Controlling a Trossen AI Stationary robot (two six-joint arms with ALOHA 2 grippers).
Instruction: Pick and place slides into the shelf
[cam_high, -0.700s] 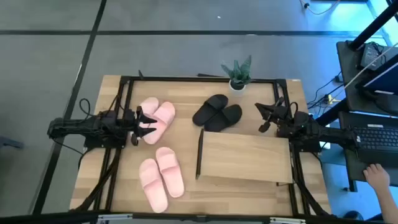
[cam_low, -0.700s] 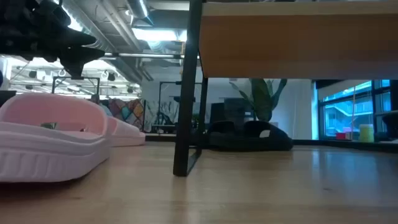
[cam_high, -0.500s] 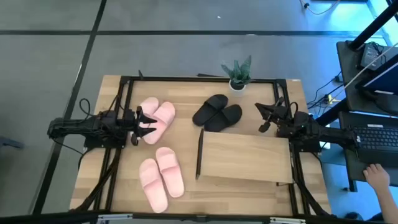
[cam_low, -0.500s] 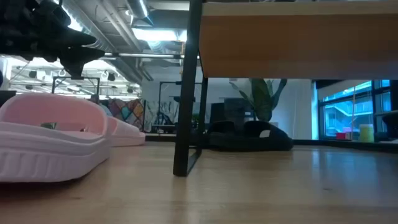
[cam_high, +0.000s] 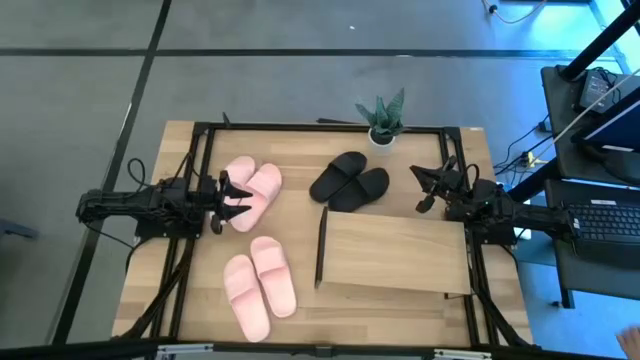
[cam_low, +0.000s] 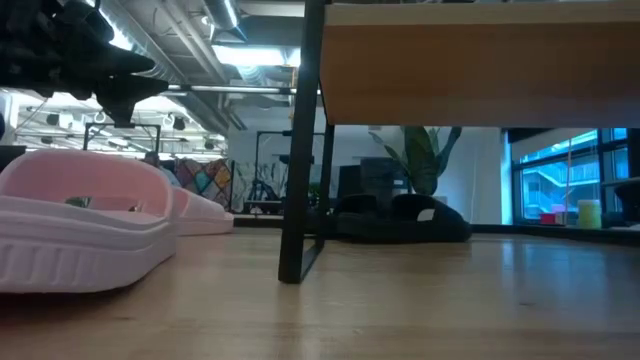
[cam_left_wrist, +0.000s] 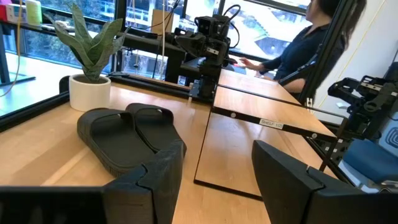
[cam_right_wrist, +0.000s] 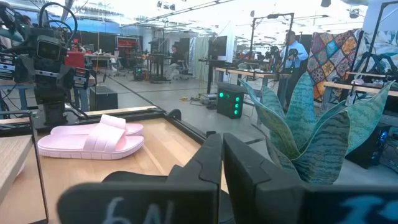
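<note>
Looking straight down, we see the left gripper hovering with its fingers spread apart over the far pair of pale pink foam slides at the far left of the wooden tabletop, gripping nothing. The second pair of pale pink foam slides lies nearer, on the same left side. The black foam slides sit side by side near the far middle, just beside a small potted plant with spiky green leaves. The low light-wood shelf with a dark thin frame stands on the right half, its top board bare. The right gripper hangs between the black pair and the right edge, by the shelf's far right corner, its fingers pressed together and empty.

From table height, we see a pink slide large at the near left, the shelf leg upright in the middle, and the black pair far behind under the shelf board.

Through the left wrist camera, we see this arm's two dark fingers standing wide apart, with the black slides, the plant and the shelf top beyond, and a person seated in the room behind.

Through the right wrist camera, we see its fingers closed together, a pink pair across the table and plant leaves close by.
</note>
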